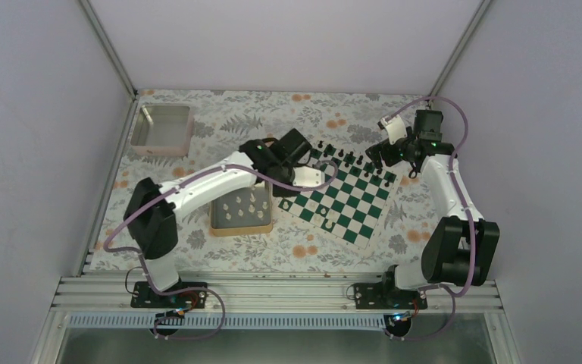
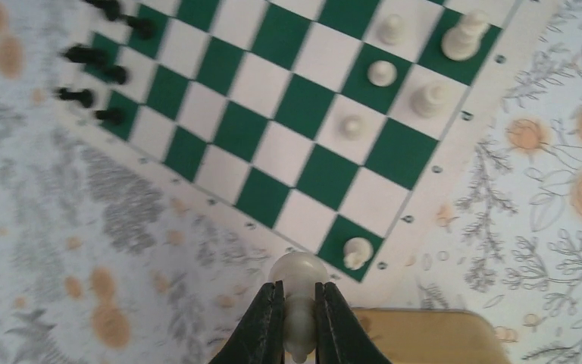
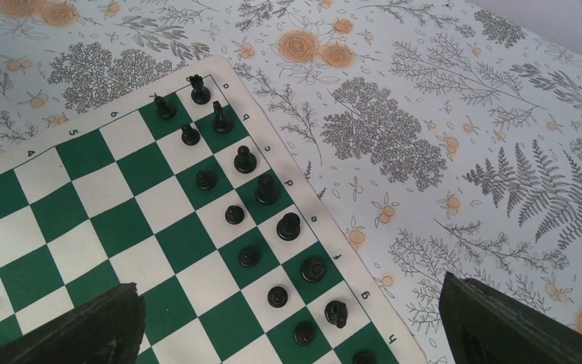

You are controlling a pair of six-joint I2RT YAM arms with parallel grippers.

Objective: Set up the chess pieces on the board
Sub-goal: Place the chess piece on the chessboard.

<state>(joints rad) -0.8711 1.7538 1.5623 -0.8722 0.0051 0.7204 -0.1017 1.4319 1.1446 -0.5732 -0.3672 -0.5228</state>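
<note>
The left gripper point(image 2: 299, 292) is clamping a cream chess piece point(image 2: 297, 271) between closed fingers, probably a pawn, though the view is too close to be sure. It is hanging the piece just off the board's point(image 2: 303, 98) corner nearest the gold tin point(image 2: 424, 334). The placing step is in hand, calling next for carrying the piece over a free square on the white side and lowering it upright (six cream pieces are standing there). The left arm is reaching forward, wrist bent down, while the right gripper point(image 3: 288, 288) is hovering wide open, holding nothing, over the black pieces point(image 3: 235, 214) along the opposite edge.
</note>
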